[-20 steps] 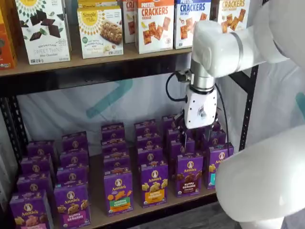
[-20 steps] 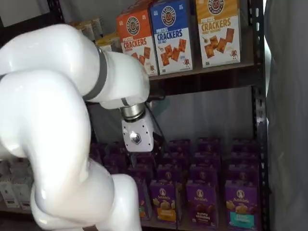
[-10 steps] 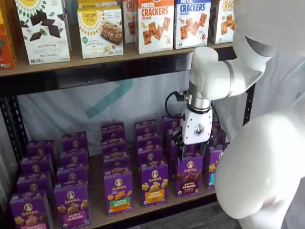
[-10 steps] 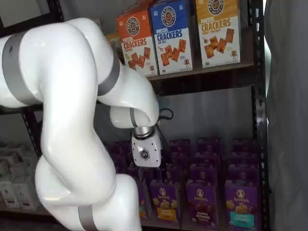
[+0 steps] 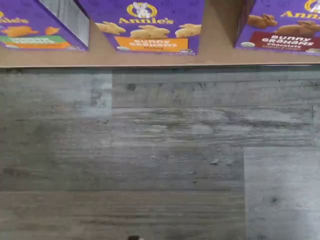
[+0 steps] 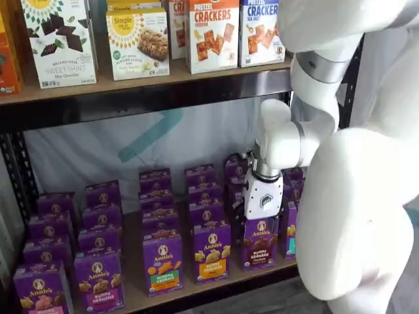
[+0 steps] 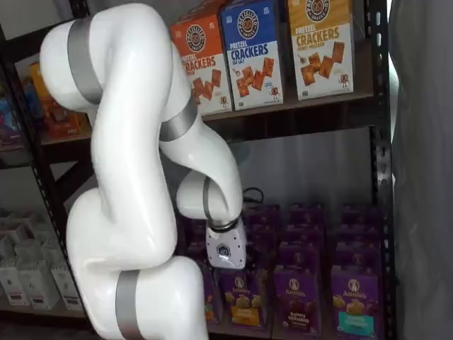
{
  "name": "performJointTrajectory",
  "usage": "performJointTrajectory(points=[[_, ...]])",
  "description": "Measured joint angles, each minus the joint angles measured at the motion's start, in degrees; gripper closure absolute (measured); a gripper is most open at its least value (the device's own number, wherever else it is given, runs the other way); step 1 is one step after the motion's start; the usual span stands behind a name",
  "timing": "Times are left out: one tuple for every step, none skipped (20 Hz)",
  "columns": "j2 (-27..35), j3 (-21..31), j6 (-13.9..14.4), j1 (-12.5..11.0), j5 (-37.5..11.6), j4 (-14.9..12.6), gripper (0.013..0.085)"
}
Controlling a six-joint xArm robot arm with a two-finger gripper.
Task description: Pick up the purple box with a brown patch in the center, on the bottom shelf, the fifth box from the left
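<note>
The purple box [image 6: 259,244] stands in the front row of the bottom shelf [image 6: 133,296], with brown cookies across its middle. It also shows in a shelf view [image 7: 296,300] and in the wrist view [image 5: 280,29], where it has a dark red band. My gripper [image 6: 256,221] hangs just above the box's top, with its white body over the box's full width. In a shelf view the gripper [image 7: 228,271] sits to the left of the box. The fingers are dark against the cartons and no gap shows. Nothing is held.
A purple carton with an orange panel [image 6: 211,253] and one with a green panel [image 6: 163,263] stand left of the box, and a teal one [image 7: 352,302] stands to its right. Cracker boxes [image 6: 213,34] fill the upper shelf. A black upright [image 7: 383,177] stands at the right. Grey plank floor [image 5: 160,160] lies in front.
The arm has folded down and the gripper has dropped from the height of the rear rows to just above the front row, close over the purple box.
</note>
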Motion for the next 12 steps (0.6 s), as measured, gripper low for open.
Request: performJointTrajectory(points=[[2.2, -0.8, 0.8, -0.2, -1.1, -1.1, 0.0130], [4.4, -1.5, 1.2, -0.4, -2.5, -1.8, 0.0130], [6.3, -2.1, 0.5, -0.5, -4.1, -1.3, 0.0130], [7.9, -2.5, -0.8, -0.4, -5.3, 0.0, 0.0130], [9.5, -3.1, -0.4, -0.7, -6.5, -0.7, 0.0130], [10.7, -3.5, 1.3, -1.2, -7.5, -3.0, 0.0130], [12.0, -4.0, 2.9, -1.8, -8.7, -5.1, 0.0130], [13.0, -4.4, 4.6, -2.3, -9.5, -7.4, 0.0130], [14.2, -5.0, 7.2, -3.1, -10.3, -10.8, 0.0130], [15.3, -5.6, 9.9, -3.8, -11.0, -14.2, 0.0130], [16.4, -6.1, 11.1, -4.3, -11.7, -16.0, 0.0130], [17.4, -6.7, 9.7, -4.3, -12.4, -14.7, 0.0130]])
